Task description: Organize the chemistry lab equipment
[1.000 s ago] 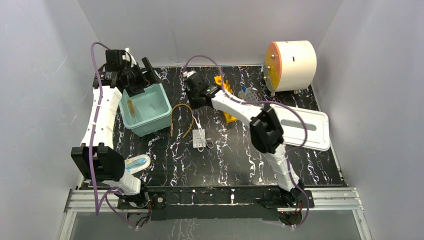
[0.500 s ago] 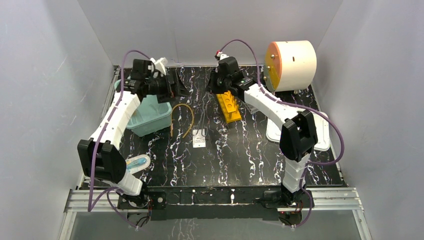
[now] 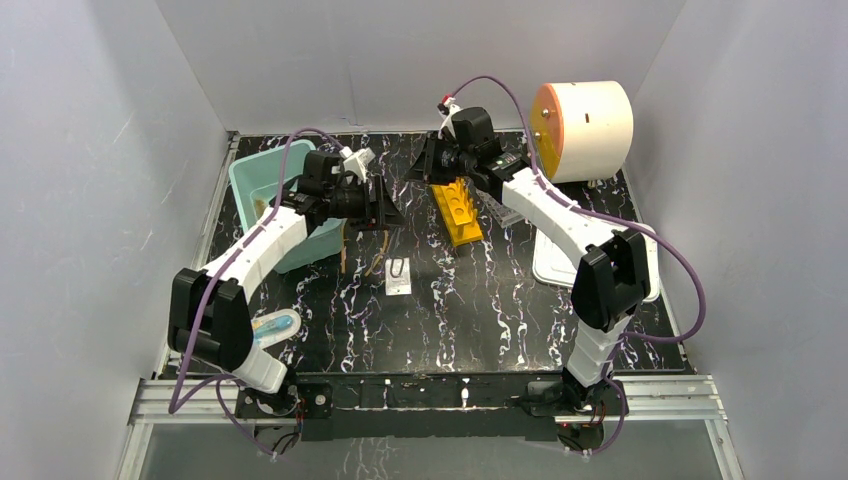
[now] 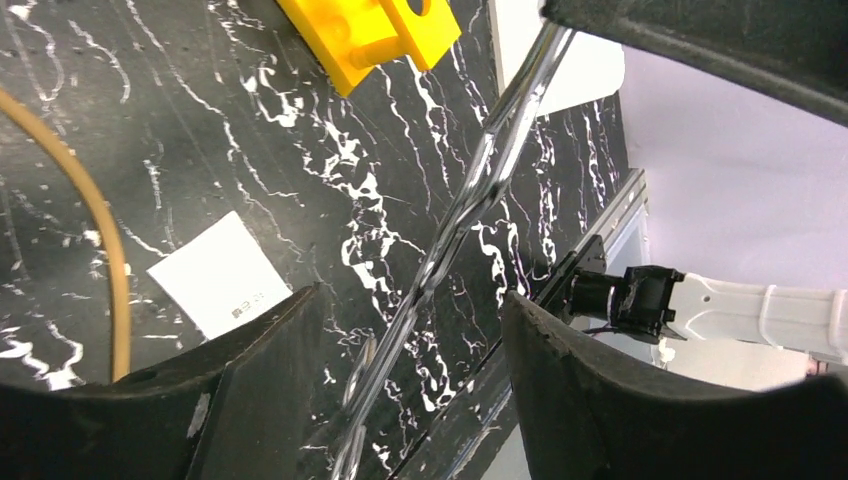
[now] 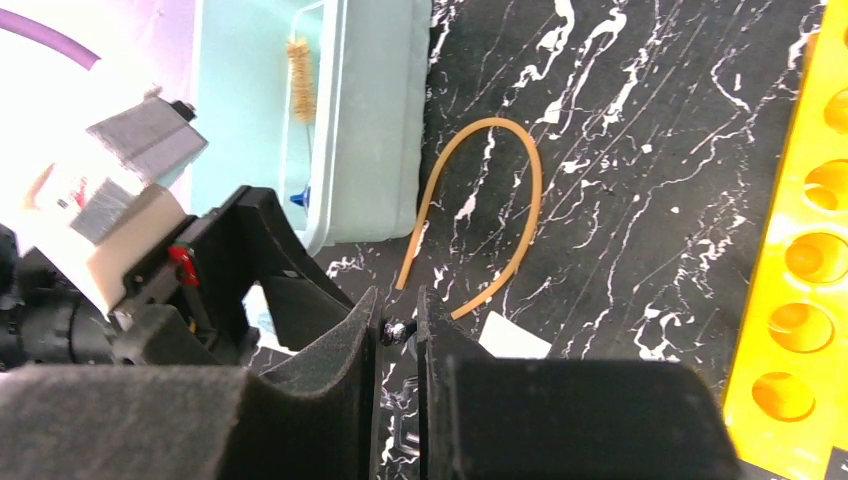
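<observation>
- The black table with white streaks is seen whole only from the top view.
- Only the top view shows the big white drum with an orange face at the far right. It also shows the flat white tray by the right arm.
- The teal bin sits at the far left. From the top, the left arm hides part of it.
- The right wrist view looks into the bin. A brush lies in it, with a little blue thing that is too small to name.
- The yellow rack with round holes lies flat in the middle at the back. Both wrist views cut it off at the edge.
- The left gripper and the right gripper meet above the table, just left of the rack.
- The amber tube lies in a bend on the table, between the bin and the rack.
- The shiny metal tool is clear only in the left wrist view. It runs between the left gripper's jaws, which stand apart on each side of it.
- The right gripper's jaws are pinched on the tool's tip.
- A white card lies flat near the tube.
- A small white dish with a blue thing in it lies near the left arm's base. It is hard to make out.
</observation>
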Controlling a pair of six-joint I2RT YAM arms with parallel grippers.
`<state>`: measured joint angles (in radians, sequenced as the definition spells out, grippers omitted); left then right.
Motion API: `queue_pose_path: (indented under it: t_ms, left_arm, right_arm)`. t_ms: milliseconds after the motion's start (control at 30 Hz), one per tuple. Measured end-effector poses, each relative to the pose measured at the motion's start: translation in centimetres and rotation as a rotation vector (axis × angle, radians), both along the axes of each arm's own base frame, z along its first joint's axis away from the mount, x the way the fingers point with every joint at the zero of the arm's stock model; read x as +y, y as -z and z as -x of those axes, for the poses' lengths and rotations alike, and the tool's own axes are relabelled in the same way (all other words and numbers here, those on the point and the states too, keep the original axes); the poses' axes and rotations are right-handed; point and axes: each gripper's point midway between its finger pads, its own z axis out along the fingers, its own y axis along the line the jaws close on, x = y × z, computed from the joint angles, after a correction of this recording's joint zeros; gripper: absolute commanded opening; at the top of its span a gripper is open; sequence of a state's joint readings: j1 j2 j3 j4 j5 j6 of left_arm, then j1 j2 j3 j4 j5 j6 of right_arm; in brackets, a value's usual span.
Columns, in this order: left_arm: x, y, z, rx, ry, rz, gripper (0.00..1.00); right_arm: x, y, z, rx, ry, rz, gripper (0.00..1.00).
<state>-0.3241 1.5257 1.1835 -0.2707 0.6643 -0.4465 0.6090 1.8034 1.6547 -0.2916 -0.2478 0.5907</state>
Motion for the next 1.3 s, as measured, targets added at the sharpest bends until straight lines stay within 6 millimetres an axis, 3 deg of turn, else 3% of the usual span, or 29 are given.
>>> queue_pose_path:
  t_ms: [200, 367, 467, 633, 700, 800, 933, 1100, 1200, 1300]
  left_arm:
    - [-1.5, -0.4, 0.6, -0.038, 0.057, 0.029, 0.29]
    - [-1.8, -0.3, 0.7, -0.055, 0.080, 0.034, 0.00]
    - [-1.9, -0.3, 0.8, -0.070, 0.098, 0.040, 0.00]
    - [-1.9, -0.4, 0.7, -0.077, 0.096, 0.026, 0.00]
    - [-1.6, -0.6, 0.5, -0.068, 0.078, 0.001, 0.00]
    - [-1.0, -1.5, -0.1, -0.071, 0.040, -0.044, 0.00]
    - [0.1, -3.7, -1.6, -0.110, -0.031, -0.103, 0.00]
    - [3.3, -6.6, -3.7, -0.134, -0.160, -0.174, 0.00]
    - [7.7, -8.5, -6.1, -0.160, -0.315, -0.266, 0.00]
    - [12.6, -10.2, -7.9, -0.202, -0.471, -0.375, 0.00]
  right_arm:
    - [0.4, -0.3, 0.5, 0.023, -0.020, -0.030, 0.00]
    - [0.5, 0.1, 0.9, 0.049, -0.026, -0.041, 0.00]
    - [0.5, 0.1, 0.8, 0.049, -0.025, -0.042, 0.02]
    - [0.3, 0.1, 0.7, 0.061, -0.019, -0.048, 0.49]
    - [0.1, -0.2, 0.5, 0.063, -0.013, -0.058, 0.64]
    - [-0.8, -1.0, -0.2, 0.042, 0.006, -0.072, 0.73]
    - [-3.0, -3.2, -1.0, -0.022, 0.042, -0.100, 0.74]
    - [-5.3, -7.4, -1.5, -0.141, 0.074, -0.144, 0.74]
    - [-5.7, -8.8, -1.2, -0.186, 0.075, -0.160, 0.74]
    - [-5.8, -8.6, -0.8, -0.189, 0.074, -0.158, 0.74]
